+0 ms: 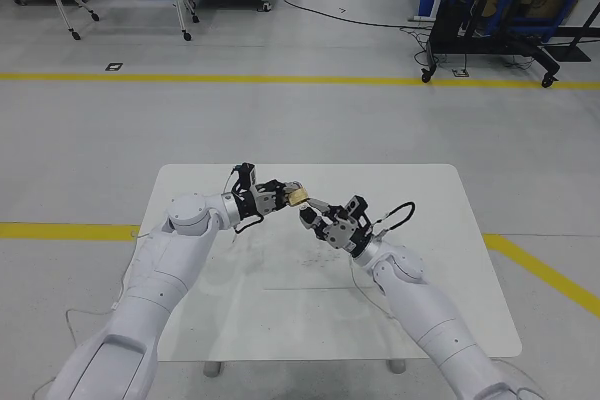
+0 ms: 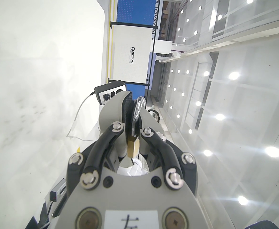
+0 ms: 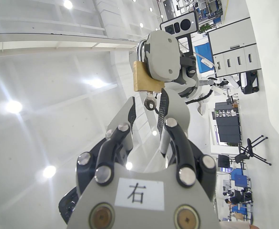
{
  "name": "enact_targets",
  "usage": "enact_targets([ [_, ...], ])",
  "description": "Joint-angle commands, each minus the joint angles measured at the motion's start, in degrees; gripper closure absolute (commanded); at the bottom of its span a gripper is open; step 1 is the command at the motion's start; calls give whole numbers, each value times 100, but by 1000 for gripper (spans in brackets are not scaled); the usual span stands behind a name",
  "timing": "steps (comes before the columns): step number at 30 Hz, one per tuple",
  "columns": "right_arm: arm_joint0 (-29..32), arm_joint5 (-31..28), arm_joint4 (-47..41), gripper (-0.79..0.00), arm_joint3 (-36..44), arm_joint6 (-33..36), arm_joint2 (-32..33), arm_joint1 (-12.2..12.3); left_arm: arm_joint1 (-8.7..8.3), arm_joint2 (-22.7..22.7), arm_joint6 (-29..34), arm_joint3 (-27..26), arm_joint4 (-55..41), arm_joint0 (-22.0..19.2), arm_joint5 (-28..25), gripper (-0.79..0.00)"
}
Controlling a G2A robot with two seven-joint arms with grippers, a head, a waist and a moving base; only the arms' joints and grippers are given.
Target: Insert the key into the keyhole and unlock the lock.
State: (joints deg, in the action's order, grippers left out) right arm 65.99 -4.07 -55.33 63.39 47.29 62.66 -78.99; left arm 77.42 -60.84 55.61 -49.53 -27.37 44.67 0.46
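Clamping lock point(image 3: 143, 78) in left jaws; key point(image 3: 150, 102) seated, long axis pointing into right jaws, open, straddling head, gripping nothing.

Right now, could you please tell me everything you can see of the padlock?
The padlock has a boxy, brass-coloured body and a silvery shackle, partly hidden. It is held above the table by the left gripper, shut across its body. A silvery key sits in the keyhole opposite the shackle, its head between the right gripper's open fingers.
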Motion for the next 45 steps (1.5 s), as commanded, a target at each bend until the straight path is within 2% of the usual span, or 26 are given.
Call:
enact_targets([
  [1, -22, 21, -53, -58, -35, 59, 0, -9, 0, 2, -7, -1, 12, -2, -13, 0],
  [3, -34, 46, -101, 0, -73, 88, -7, -20, 0, 3, -7, -4, 15, -2, -19, 0],
  [13, -116, 396, -480, 0, -268, 151, -14, -79, -7, 38, -67, -88, 183, 24, -170, 0],
  [21, -180, 1198, -1581, 0, -645, 673, 74, -157, -52, 23, -526, -472, 671, 235, -761, 0],
  [25, -267, 1130, -1462, 0, -800, 821, 53, -168, -75, -22, -554, -616, 701, 326, -753, 0],
  [26, -286, 1067, -1333, -49, -798, 881, 32, -165, -80, -34, -559, -641, 703, 342, -750, 0],
  [27, -310, 915, -1095, -206, -797, 907, 14, -152, -84, -46, -564, -664, 703, 356, -746, 0],
  [28, -306, 818, -940, -320, -784, 957, -5, -144, -88, -54, -568, -684, 706, 370, -741, 0],
  [29, -294, 766, -864, -376, -764, 1013, -6, -137, -91, -63, -565, -704, 702, 381, -735, 0],
  [30, -285, 671, -779, -493, -746, 1020, 14, -128, -94, -73, -566, -714, 693, 390, -726, 0],
  [33, -210, 299, -482, -646, -636, 1010, 103, -88, -102, -101, -525, -724, 647, 401, -672, 0],
  [35, -142, -14, -229, -668, -551, 934, 206, -47, -105, -111, -493, -716, 618, 395, -633, 0],
  [37, -40, -489, 144, -554, -438, 633, 330, -3, -106, -118, -482, -706, 603, 389, -610, 0],
  [38, 19, -730, 432, -557, -351, 426, 367, 20, -106, -119, -474, -696, 589, 385, -586, 0],
  [39, 87, -987, 780, -705, -258, 183, 393, 44, -106, -115, -465, -685, 588, 374, -553, 0],
  [41, 243, -1509, 1582, -748, -39, -421, 400, 80, -101, -85, -431, -654, 602, 354, -477, 0],
  [45, 524, -1983, 2644, -631, 391, -1248, 355, 110, -79, 57, -363, -539, 727, 253, -157, 0],
])
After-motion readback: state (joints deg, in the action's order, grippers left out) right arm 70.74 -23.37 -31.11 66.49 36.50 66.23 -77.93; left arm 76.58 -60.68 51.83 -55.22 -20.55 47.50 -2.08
